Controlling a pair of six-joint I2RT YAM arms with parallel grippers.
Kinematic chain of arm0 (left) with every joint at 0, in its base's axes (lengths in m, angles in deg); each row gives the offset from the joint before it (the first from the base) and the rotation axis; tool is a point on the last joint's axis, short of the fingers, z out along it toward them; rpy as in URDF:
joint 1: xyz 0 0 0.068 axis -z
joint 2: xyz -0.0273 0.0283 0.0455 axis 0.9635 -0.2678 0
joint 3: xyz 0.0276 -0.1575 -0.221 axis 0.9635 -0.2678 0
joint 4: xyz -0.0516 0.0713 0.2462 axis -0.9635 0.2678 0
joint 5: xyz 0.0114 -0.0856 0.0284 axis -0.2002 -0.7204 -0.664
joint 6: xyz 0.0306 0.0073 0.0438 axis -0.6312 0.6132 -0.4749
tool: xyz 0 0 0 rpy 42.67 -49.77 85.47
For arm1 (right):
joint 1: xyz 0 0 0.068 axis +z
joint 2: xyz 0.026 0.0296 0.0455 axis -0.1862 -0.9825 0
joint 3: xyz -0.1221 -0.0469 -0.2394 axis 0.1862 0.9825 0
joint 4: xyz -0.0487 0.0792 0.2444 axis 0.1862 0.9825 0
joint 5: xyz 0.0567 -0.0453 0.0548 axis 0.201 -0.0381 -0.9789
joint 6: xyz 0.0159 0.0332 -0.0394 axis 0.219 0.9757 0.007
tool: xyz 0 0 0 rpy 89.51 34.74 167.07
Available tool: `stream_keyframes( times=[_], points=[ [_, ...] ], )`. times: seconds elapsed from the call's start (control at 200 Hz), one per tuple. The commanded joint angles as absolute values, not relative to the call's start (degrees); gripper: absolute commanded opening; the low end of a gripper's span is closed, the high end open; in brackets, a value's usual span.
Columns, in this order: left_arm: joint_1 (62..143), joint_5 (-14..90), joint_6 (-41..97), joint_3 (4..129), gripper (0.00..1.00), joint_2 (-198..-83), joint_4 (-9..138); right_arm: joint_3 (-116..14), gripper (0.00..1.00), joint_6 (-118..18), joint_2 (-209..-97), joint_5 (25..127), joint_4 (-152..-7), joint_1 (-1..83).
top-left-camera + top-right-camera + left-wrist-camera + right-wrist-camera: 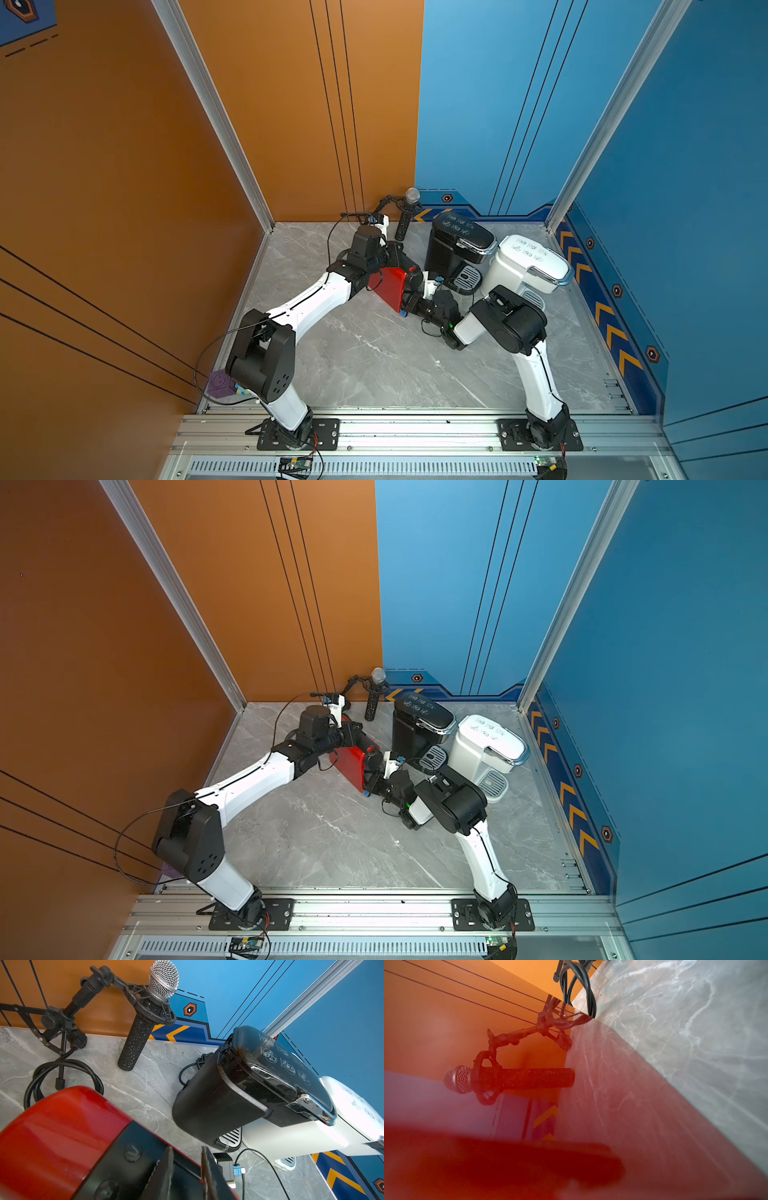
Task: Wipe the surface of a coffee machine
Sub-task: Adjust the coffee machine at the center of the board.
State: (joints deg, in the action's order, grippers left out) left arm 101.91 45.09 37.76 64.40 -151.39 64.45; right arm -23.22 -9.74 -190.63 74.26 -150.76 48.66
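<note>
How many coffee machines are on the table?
3: a red one in front, a black one behind it, a white one right beside the black. None seems hidden.

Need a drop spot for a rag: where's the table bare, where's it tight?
Bare: table front-middle, between left arm and right arm; front-right strip beside the blue wall. Crowded: back, with microphone, red machine, black machine, white machine.

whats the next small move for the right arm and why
Probably slide the right gripper a little along the side of the red coffee machine. It is shut and close against that glossy panel, which fills the right wrist view, while the left gripper is at the machine's top, seemingly bracing it.
</note>
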Motion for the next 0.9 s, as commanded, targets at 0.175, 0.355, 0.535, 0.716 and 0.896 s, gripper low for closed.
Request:
stream_keyframes(
  times=[0.175, 0.355, 0.535, 0.716, 0.896],
  points=[
    [101.98, 44.71, 38.23, 60.59, 0.27, -153.16, 75.67, -20.92, 0.0, -10.59, -174.22, 74.57, -160.01, 48.57],
    [101.81, 44.67, 38.19, 60.18, 0.27, -152.52, 75.69, -17.68, 0.0, -9.81, -170.75, 74.31, -159.87, 47.88],
    [101.4, 44.97, 38.06, 59.49, 0.27, -151.88, 75.67, -10.02, 0.0, -10.02, -170.6, 77.24, -157.2, 46.99],
    [101.45, 44.58, 38.42, 59.44, 0.26, -152.63, 75.08, -9.54, 0.0, -10.13, -175.89, 78.7, -152.45, 46.66],
    [101.84, 43.92, 38.92, 60.05, 0.26, -153.18, 74.97, -17.41, 0.0, -6.18, -189.23, 77.05, -158.27, 47.03]
  ],
)
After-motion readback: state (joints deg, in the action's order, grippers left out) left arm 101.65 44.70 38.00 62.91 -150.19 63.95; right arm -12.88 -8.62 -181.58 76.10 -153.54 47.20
